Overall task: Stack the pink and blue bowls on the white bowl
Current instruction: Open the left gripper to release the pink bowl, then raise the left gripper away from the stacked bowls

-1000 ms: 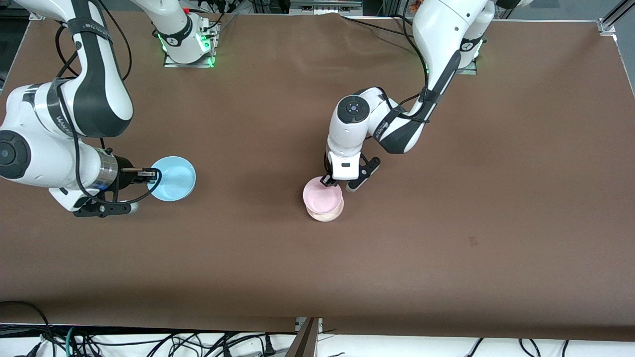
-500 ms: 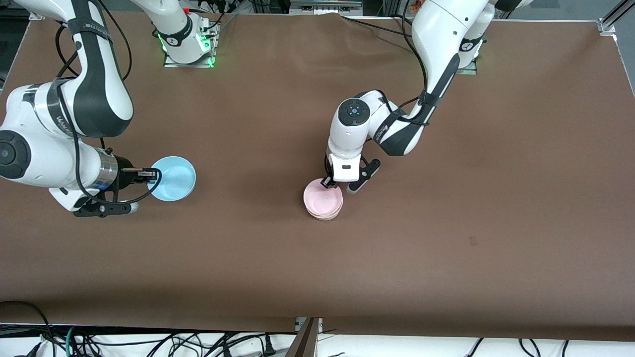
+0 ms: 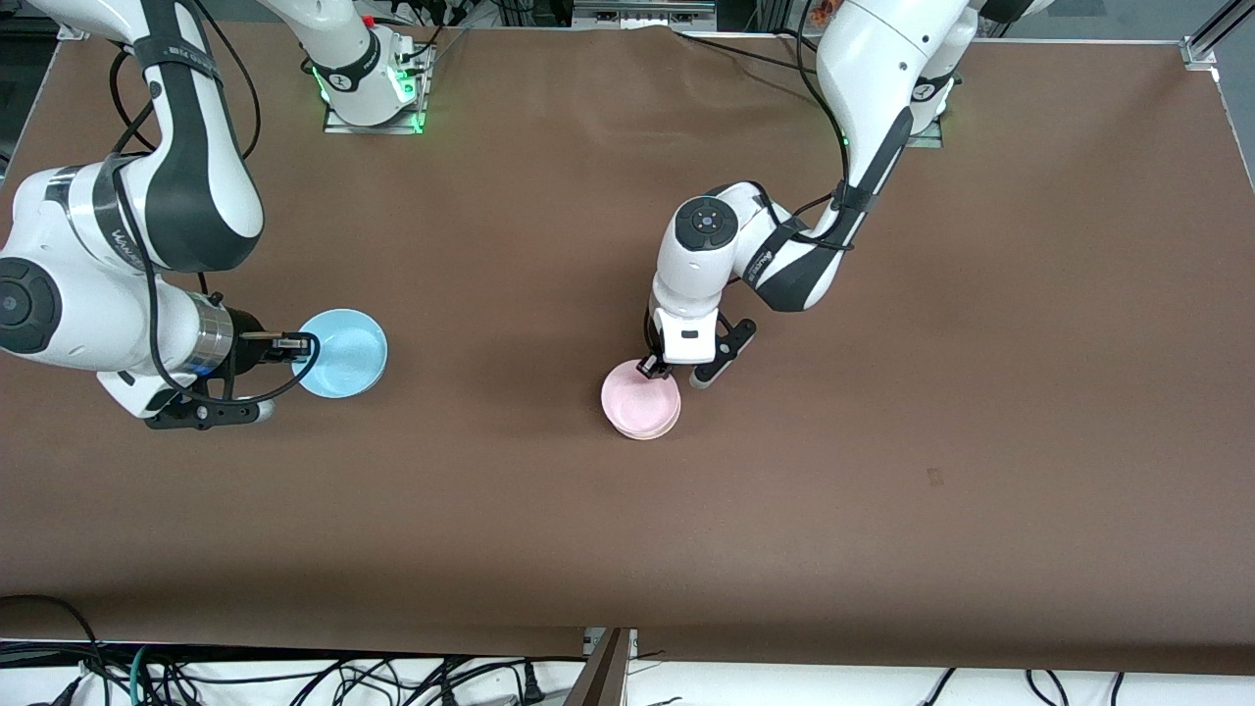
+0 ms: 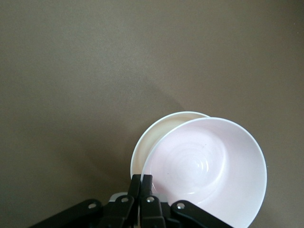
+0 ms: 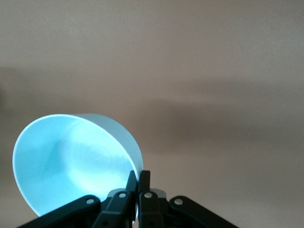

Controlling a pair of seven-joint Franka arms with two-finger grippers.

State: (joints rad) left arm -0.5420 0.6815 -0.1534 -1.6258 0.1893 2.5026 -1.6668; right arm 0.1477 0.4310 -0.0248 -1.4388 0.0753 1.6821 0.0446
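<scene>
The pale pink bowl [image 3: 639,399] is held just over the white bowl [image 3: 642,429] at the middle of the table. Only a sliver of the white bowl's rim shows under it; in the left wrist view the white rim [image 4: 147,140] peeks out beside the pink bowl [image 4: 209,166]. My left gripper [image 3: 651,368] is shut on the pink bowl's rim at the edge toward the robots; its fingertips [image 4: 141,183] pinch the rim. The sky-blue bowl [image 3: 343,352] is toward the right arm's end. My right gripper [image 3: 294,343] is shut on its rim [image 5: 137,173], the bowl [image 5: 71,161] tilted.
Brown table cover [image 3: 882,441] all around. The arm bases stand on plates [image 3: 373,118] along the edge farthest from the front camera. Cables hang at the nearest edge [image 3: 294,677].
My left gripper shifted the pink bowl further over the white bowl, which is now almost covered. The right arm and the blue bowl have not moved.
</scene>
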